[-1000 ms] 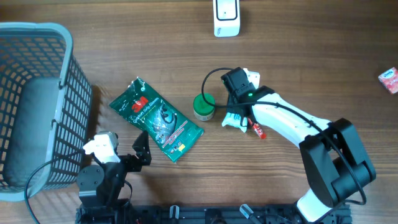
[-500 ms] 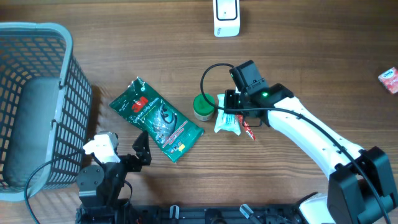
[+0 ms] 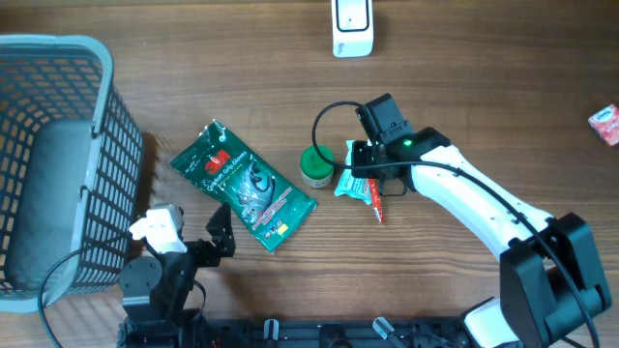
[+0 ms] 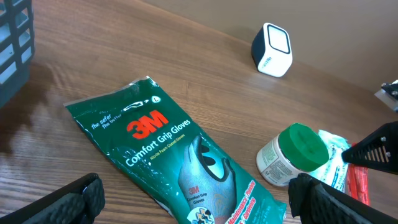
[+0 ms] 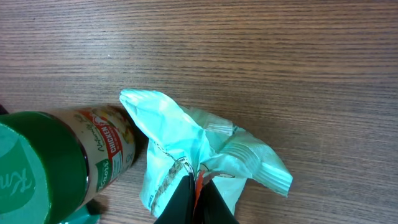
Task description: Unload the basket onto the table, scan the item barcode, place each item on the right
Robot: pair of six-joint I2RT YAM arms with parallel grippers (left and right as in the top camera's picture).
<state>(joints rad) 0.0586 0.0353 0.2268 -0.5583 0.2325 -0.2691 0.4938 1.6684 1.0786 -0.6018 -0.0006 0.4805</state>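
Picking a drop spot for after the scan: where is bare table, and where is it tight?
Bare wood: top right, between scanner and small pink pack; also top left, between basket and scanner. Tight: mid-table, where glove pack, jar and right claw on mint packet cluster.

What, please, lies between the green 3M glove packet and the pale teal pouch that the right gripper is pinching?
A green-lidded jar sits there, close beside the pouch; the overhead view shows it most plainly.

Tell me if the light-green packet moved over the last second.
Yes. The light-green crinkly packet has shifted left, closer to the green-lidded jar.
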